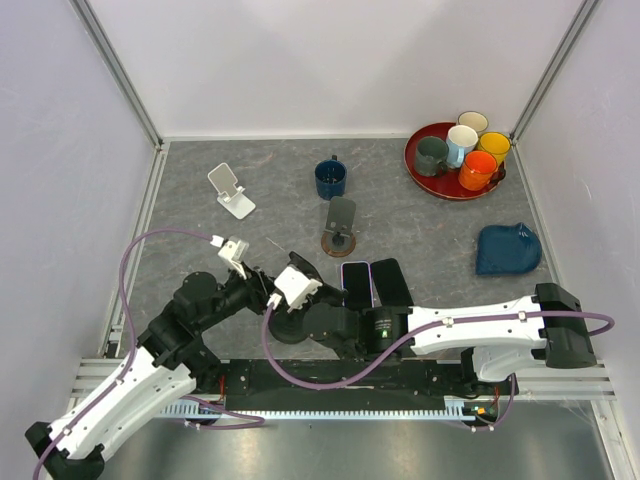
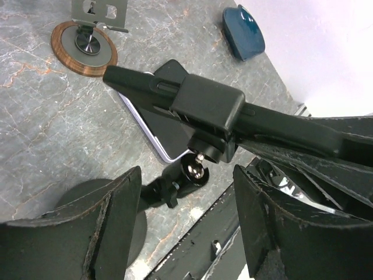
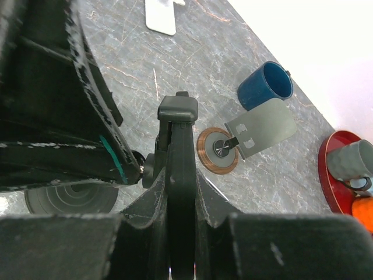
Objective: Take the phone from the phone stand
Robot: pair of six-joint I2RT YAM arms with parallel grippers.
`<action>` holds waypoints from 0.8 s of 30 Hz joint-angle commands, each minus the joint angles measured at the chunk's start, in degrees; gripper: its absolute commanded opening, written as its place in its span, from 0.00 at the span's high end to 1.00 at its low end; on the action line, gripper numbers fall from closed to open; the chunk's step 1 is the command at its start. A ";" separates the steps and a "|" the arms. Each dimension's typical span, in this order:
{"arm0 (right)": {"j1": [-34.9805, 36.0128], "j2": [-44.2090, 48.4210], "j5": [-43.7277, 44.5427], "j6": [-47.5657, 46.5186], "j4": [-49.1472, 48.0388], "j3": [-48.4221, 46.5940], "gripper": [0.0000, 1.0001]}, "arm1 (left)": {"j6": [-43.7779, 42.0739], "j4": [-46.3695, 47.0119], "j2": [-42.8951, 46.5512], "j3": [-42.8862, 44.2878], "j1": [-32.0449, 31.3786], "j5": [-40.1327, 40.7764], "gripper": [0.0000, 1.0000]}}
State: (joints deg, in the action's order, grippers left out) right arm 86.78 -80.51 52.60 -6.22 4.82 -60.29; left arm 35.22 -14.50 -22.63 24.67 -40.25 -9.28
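Note:
A black phone stand with a round base [image 1: 283, 328] stands at the near middle of the table. Its clamp [image 2: 210, 108] holds a black phone [image 3: 180, 169], seen edge-on in the right wrist view. My right gripper [image 3: 180, 198] is shut on the phone's two faces, just below the clamp's top jaw. My left gripper [image 2: 186, 175] is open, its fingers [image 2: 111, 216] on either side of the stand's ball joint [image 2: 195, 169] and above the base [image 2: 87, 198], touching nothing. In the top view both grippers meet over the stand, left [image 1: 262, 295] and right [image 1: 318, 320].
A lilac phone [image 1: 357, 283] and a black phone [image 1: 390, 283] lie flat just to the right of the stand. A wood-based stand [image 1: 340, 228], a white stand [image 1: 232, 190], a blue mug [image 1: 330, 178], a red tray [image 1: 412, 160] of cups and a blue pouch [image 1: 508, 250] lie farther back.

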 commanded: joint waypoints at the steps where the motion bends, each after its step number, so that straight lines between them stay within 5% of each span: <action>1: 0.23 2.02 -0.04 -0.28 -2.54 -6.94 1.00 | -6.66 5.36 -2.41 0.56 -0.35 -3.20 0.30; 16: 0.23 2.11 -2.32 -0.72 -0.07 -7.82 1.00 | -7.54 15.72 -5.93 -6.12 -8.88 4.71 0.40; 24: 0.23 2.29 -4.69 -1.51 0.01 -7.56 1.00 | -8.85 20.21 -7.77 -8.05 -10.46 3.48 0.63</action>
State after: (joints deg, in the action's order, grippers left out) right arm 86.74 -80.51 48.47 -8.23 12.53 -63.59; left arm 28.77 1.67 -28.91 17.93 -49.71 -5.78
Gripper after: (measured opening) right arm 0.208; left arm 0.456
